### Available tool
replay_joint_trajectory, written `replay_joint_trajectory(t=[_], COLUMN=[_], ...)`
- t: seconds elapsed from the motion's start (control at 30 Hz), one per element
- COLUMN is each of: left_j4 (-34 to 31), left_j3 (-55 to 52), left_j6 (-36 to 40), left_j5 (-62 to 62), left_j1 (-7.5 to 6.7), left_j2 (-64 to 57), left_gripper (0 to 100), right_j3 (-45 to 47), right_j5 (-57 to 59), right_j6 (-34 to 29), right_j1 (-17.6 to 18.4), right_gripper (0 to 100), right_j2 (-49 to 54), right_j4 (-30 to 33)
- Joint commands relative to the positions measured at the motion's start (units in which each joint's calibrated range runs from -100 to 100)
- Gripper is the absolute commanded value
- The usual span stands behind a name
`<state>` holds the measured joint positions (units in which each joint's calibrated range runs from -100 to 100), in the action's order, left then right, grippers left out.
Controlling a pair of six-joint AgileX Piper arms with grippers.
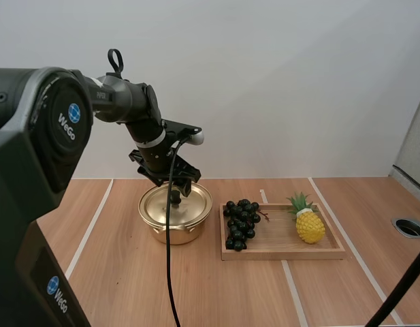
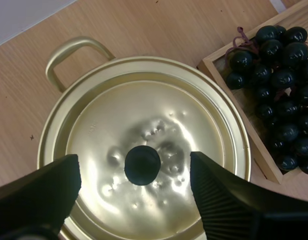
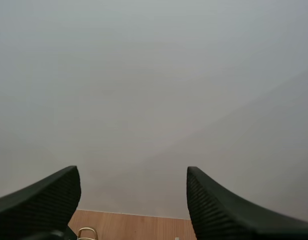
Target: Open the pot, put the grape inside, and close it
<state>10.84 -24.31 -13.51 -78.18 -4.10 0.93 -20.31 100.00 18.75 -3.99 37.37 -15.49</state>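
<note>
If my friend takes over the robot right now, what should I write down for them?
Left gripper: open over the lid, whose black knob sits between the jaws, not yet gripped.
Right gripper: open, holding nothing.
The lid is on the gold pot. The grapes lie on the wooden tray beside the pot, with a pineapple.
Done: nothing yet.
Left: grip knob, lift lid, put grapes in, close pot.

Straight below the left gripper the lid sits on the pot, on the table; to the gripper's right a tray holds the grapes, the pineapple beyond them.
</note>
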Motion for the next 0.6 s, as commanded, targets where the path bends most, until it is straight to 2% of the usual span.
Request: replay_joint_trajectory(t=[0.0, 0.33, 0.37, 0.43, 0.47, 0.5, 0.57], left_j4=[1.15, 1.25, 1.25, 1.25, 1.25, 1.25, 1.37], left_j3=[-0.21, -0.21, -0.21, -0.21, -0.21, -0.21, -0.21], left_j6=[-0.4, -1.26, -1.26, -0.05, 1.46, 2.85, 3.37], left_j5=[0.38, 5.11, 5.79, 7.07, 7.24, 7.24, 7.24], left_j1=[-0.3, -0.3, -0.3, -0.3, -0.3, -0.3, -0.3], left_j2=[1.17, 3.23, 3.33, 3.33, 3.33, 3.33, 3.33], left_gripper=[100, 100, 86, 46, 20, 0, 1], right_j3=[-0.77, -0.77, -0.77, -0.77, -0.77, -0.77, -0.77], right_j5=[0.0, 0.0, 0.0, 0.0, 0.0, 0.0, 0.0], right_j6=[-0.3, -0.3, -0.3, -0.3, -0.3, -0.3, -0.3], right_j1=[0.05, 0.05, 0.05, 0.05, 0.05, 0.05, 0.05], right_gripper=[100, 100, 100, 100, 100, 100, 100], right_j2=[0.74, 0.74, 0.74, 0.74, 0.74, 0.74, 0.74], right_j4=[0.0, -0.1, -0.1, -0.1, -0.1, -0.1, -0.1])
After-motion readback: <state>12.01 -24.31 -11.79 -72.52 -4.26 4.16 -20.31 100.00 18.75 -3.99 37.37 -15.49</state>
